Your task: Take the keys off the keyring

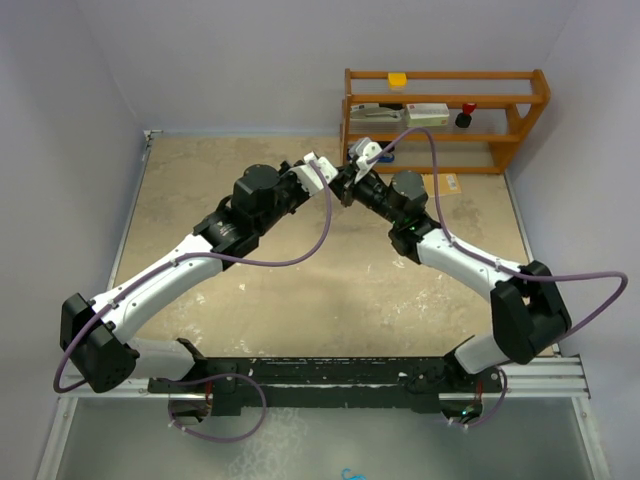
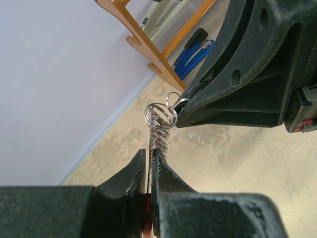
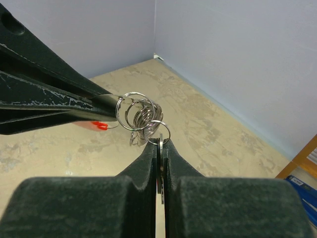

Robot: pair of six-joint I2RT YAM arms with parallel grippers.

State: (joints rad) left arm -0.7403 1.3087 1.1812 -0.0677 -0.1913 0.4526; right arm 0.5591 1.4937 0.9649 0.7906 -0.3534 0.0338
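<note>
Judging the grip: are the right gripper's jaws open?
No, the right gripper is pinched shut on the near end of the keyring.

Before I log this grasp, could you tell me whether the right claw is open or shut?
Shut: the right claw pinches a thin silver key between its fingers, with no gap showing, beside the coiled keyring.

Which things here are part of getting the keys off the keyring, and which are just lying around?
Job in hand:
keyring, held in the left gripper
small ring on it, pinched by the right gripper

Lying about:
wooden shelf
yellow block
boxes
blue item by the shelf
</note>
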